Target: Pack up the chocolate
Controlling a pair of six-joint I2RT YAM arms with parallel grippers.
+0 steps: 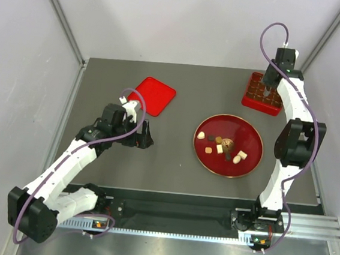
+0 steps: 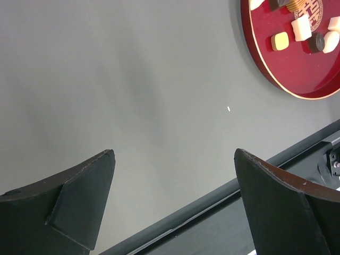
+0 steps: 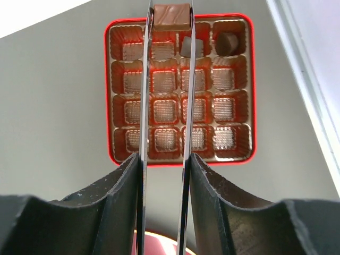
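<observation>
At the far right corner of the table (image 1: 172, 164), the right claw (image 3: 163, 164) is clamped on thin metal tongs (image 3: 142, 106). Their long blades run straight ahead and pinch a glossy brown block of chocolate (image 3: 171, 17) at the tips. The block hangs over the top row of the red box (image 3: 108, 90), just left of two filled cells. An empty cell seems to lie right below, so the coming move is likely downward. The ribbed brown liner looks flimsy. The loose pieces (image 1: 220, 148) sit on the lacquered red plate (image 1: 247, 165). The left claw (image 2: 172, 154) gapes wide over bare table, well apart from the box.

White arms (image 1: 63, 168), black joints (image 1: 295, 142), purple cables (image 1: 264, 34)
</observation>
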